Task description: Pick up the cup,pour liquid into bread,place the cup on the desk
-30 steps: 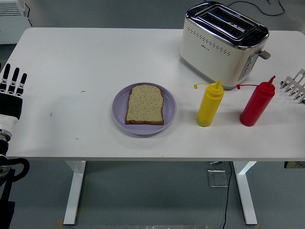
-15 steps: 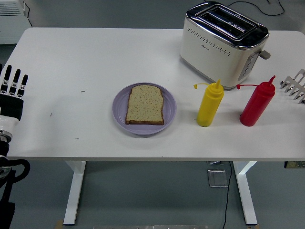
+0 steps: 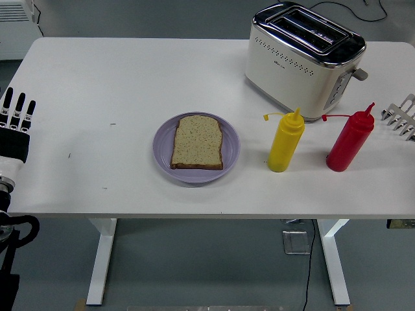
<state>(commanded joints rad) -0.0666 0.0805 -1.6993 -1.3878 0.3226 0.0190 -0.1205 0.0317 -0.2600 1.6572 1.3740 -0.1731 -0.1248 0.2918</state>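
A slice of brown bread [image 3: 197, 142] lies on a lilac plate [image 3: 163, 150] in the middle of the white table. A yellow squeeze bottle [image 3: 285, 142] stands upright to the plate's right, and a red squeeze bottle [image 3: 350, 138] stands further right. No cup shows. My left hand [image 3: 15, 118] is held above the table's left edge, fingers straight and empty, far from the plate. My right hand [image 3: 402, 116] is out of view; a silver metal rack stands at the right edge, just right of the red bottle.
A cream and chrome toaster [image 3: 303, 59] stands at the back right, behind the two bottles. The table's near edge [image 3: 207, 214] runs across the lower part of the view.
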